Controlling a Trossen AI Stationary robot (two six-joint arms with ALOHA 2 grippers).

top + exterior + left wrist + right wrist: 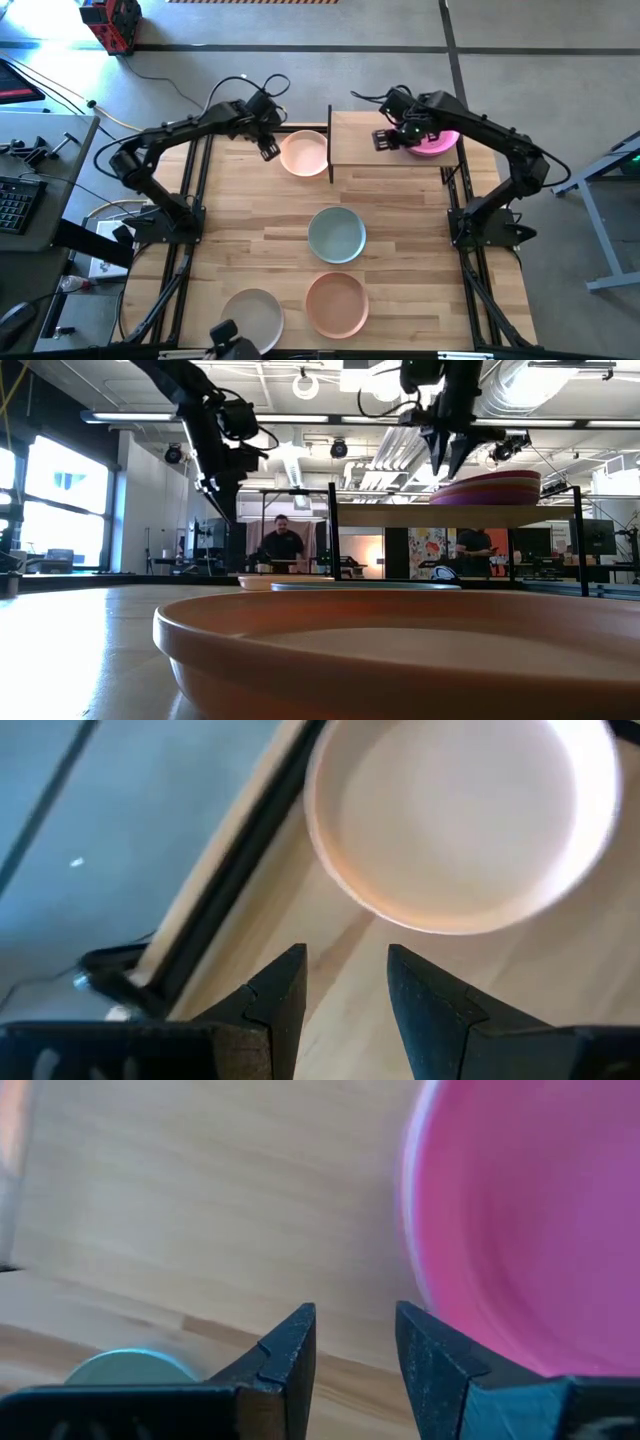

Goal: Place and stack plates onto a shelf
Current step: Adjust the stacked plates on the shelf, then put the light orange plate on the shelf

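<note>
A magenta plate (440, 143) tops a small stack (487, 488) with a purple plate beneath it, resting on the right part of the light-wood shelf (365, 150). My right gripper (385, 139) hovers open above the shelf, left of that stack; the right wrist view shows the magenta plate (530, 1220) beside the fingers. A cream plate (303, 153) lies flat on the table, left of the shelf. My left gripper (268, 150) hangs open just left of it, above the table; the cream plate (460, 815) lies ahead of its fingers.
A pale teal plate (336, 233) sits mid-table, a salmon plate (337, 303) near the front edge, and an off-white plate (253, 315) at the front left. The shelf's black post (329, 145) stands between the cream plate and the shelf board. People stand in the room behind.
</note>
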